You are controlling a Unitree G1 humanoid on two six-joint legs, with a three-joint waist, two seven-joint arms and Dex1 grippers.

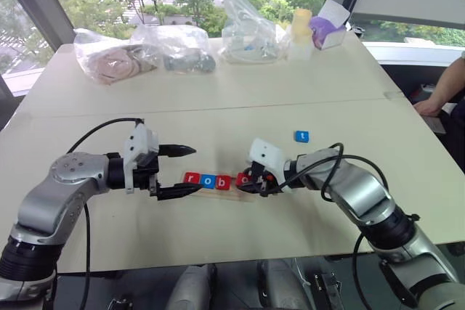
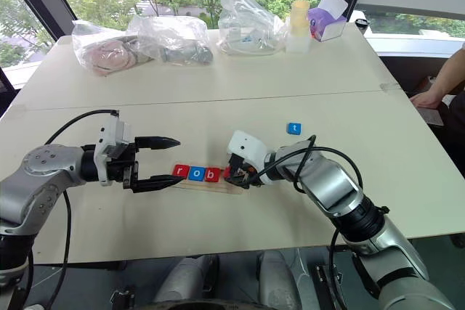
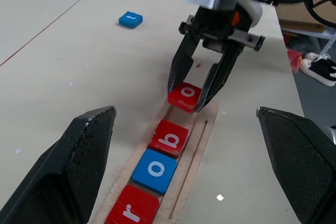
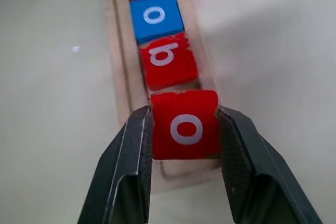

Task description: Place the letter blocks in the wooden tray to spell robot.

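With my right gripper [image 3: 198, 90] clamped on the red o block [image 4: 185, 124], I should square it beside the b block [image 4: 168, 60] and lower it flat into the wooden tray [image 3: 202, 132].

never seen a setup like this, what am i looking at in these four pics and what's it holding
It is a two-armed robot at a table. Two pictures come from cameras on its head, two from cameras on its wrists. In the wooden tray lie the blocks r, o and b. The right hand is shut on a red o block, over the tray's fourth place. The left hand is open beside the tray's other end. A blue t block lies apart; bags sit at the far side.
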